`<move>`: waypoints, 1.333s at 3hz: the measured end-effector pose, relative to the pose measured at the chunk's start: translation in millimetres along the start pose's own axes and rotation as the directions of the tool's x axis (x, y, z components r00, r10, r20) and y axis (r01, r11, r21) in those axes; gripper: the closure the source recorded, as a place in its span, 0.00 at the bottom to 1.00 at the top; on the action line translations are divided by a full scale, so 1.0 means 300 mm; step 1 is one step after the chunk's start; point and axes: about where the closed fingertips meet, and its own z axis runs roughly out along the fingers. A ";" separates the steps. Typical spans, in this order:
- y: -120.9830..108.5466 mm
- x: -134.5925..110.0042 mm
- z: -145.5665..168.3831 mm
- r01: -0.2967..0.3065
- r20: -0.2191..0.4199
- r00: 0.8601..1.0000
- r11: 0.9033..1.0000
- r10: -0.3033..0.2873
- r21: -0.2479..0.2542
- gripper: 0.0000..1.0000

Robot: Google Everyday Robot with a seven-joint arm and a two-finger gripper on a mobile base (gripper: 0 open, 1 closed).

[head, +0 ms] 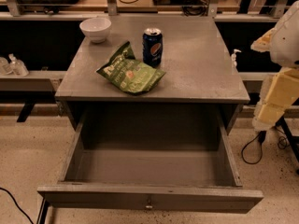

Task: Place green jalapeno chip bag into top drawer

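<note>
The green jalapeno chip bag [131,73] lies flat on the grey cabinet top [201,73], left of centre near the front edge. The top drawer [149,169] is pulled wide open below it, and nothing shows inside. Its front panel with a small metal knob [149,203] faces me. My gripper [272,107] hangs on the pale arm at the right edge of the view, beside the cabinet's right side. It is well to the right of the bag and holds nothing that I can see.
A dark blue soda can [153,46] stands upright just behind and right of the bag. A white bowl [96,29] sits at the back left corner. Cables [252,148] lie on the speckled floor at the right. A shelf rail runs behind the cabinet.
</note>
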 end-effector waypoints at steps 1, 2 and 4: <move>-0.001 -0.003 -0.001 0.001 -0.001 1.000 1.000 -0.001 0.003 0.00; -0.014 -0.129 0.054 0.093 0.007 0.996 0.996 -0.093 -0.004 0.00; -0.116 -0.621 0.131 0.428 0.001 0.904 0.903 -0.428 0.034 0.00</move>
